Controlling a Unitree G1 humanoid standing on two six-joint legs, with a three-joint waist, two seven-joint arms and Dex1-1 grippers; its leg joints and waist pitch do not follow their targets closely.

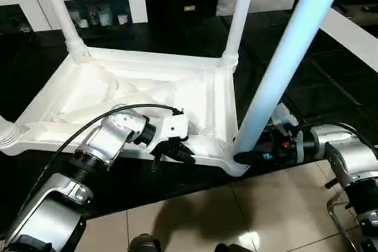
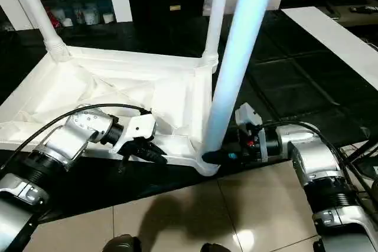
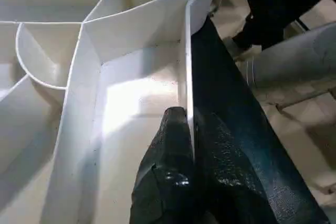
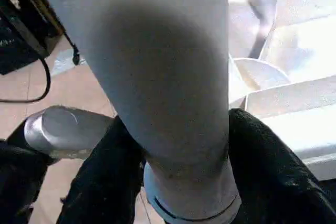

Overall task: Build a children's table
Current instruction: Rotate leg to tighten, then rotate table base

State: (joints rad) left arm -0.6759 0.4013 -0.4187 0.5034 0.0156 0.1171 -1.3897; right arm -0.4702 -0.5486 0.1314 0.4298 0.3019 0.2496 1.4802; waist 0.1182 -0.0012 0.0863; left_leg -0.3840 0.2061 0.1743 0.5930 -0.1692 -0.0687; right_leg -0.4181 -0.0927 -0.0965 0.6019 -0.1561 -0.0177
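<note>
Left eye view: upturned ribbed tabletop (image 1: 147, 95)

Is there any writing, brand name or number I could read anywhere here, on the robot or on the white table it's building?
None can be read.
Small yellowish label on the dark cabinet: too small to read.
Items on the white shelf: any print is too blurred.
Tabletop, legs and both arms: no markings visible.

Upturned tabletop (image 1: 118, 95) on black work table (image 1: 307, 92)
</note>
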